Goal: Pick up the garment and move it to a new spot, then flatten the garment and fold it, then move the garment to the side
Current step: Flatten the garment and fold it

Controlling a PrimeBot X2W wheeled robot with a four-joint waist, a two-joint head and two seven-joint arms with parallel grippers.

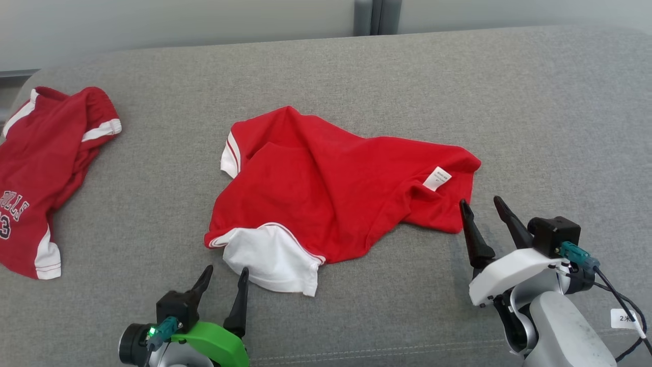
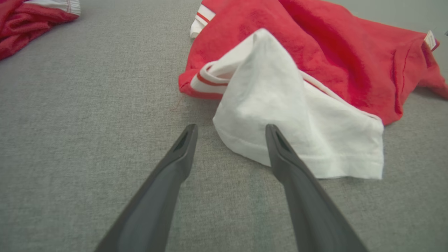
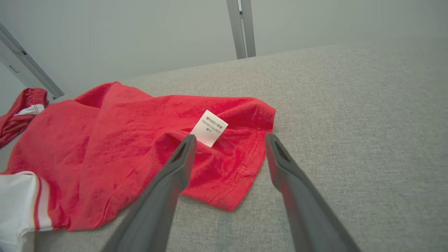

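Red garment [image 1: 331, 188] lies crumpled centrally on grey cushion [image 1: 458, 76]; judged light, limp. Left claw [image 1: 226, 270] and right claw [image 1: 480, 201] stand apart, empty. Advised holds: white sleeve [image 2: 297, 122], labelled hem corner [image 3: 241, 175].

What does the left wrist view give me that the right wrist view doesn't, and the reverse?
Left wrist view: the whole white fabric sleeve with its hem, the open left gripper at its near edge, and the far striped cuff.
Right wrist view: the open right gripper pointing at the red hem corner, the wall and grey metal post behind.
Both: the crumpled red fabric garment, its white care label, the grey woven surface, a second red-and-white garment at the left edge.
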